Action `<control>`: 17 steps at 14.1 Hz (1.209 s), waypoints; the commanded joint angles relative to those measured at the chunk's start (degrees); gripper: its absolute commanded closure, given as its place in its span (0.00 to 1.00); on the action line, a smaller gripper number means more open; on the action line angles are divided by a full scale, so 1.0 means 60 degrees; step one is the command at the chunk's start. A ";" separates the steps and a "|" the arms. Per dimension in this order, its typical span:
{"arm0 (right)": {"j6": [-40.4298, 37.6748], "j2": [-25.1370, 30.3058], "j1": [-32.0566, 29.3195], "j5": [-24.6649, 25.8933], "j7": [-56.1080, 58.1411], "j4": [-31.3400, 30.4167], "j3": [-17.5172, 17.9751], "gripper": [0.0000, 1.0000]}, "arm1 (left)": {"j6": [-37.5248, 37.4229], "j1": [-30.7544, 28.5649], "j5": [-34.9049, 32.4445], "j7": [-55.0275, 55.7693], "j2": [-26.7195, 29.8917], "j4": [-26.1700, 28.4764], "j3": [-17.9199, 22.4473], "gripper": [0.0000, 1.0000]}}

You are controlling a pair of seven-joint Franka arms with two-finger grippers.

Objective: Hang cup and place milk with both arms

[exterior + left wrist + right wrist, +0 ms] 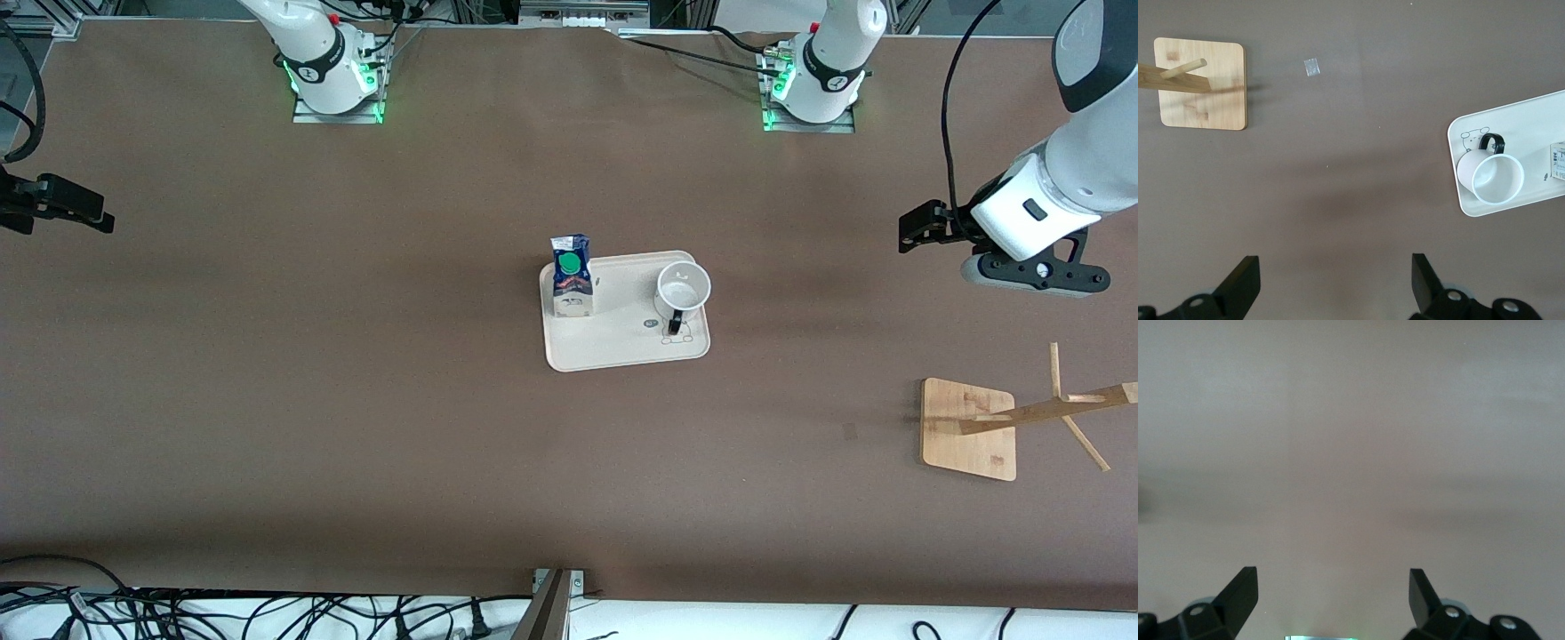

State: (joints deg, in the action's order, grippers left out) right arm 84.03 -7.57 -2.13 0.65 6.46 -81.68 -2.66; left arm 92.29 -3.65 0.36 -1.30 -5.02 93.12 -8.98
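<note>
The white cup with a black handle stands upright on a beige tray at the middle of the table. The blue and white milk with a green cap stands on the same tray, at the end toward the right arm. My left gripper is open and empty over bare table near the left arm's end. In the left wrist view its jaws stand wide apart, with the cup, the tray and an edge of the milk in sight. My right gripper is open and empty over bare table at the right arm's end.
A wooden cup rack with slanted pegs stands at the left arm's end, nearer to the front camera than the left gripper; it also shows in the left wrist view. A small scrap of tape lies on the brown table beside it.
</note>
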 commanded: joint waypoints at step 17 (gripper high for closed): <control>0.1566 -0.0348 0.0966 -0.0518 -0.1569 -0.0991 0.1015 0.00 | -0.0220 0.0007 -0.0235 -0.0062 -0.0145 -0.0315 0.0032 0.00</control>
State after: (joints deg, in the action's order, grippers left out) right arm 92.78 -9.84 1.02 -2.00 0.63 -87.18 3.61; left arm 92.29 -3.77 0.35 -1.29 -5.08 93.07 -8.79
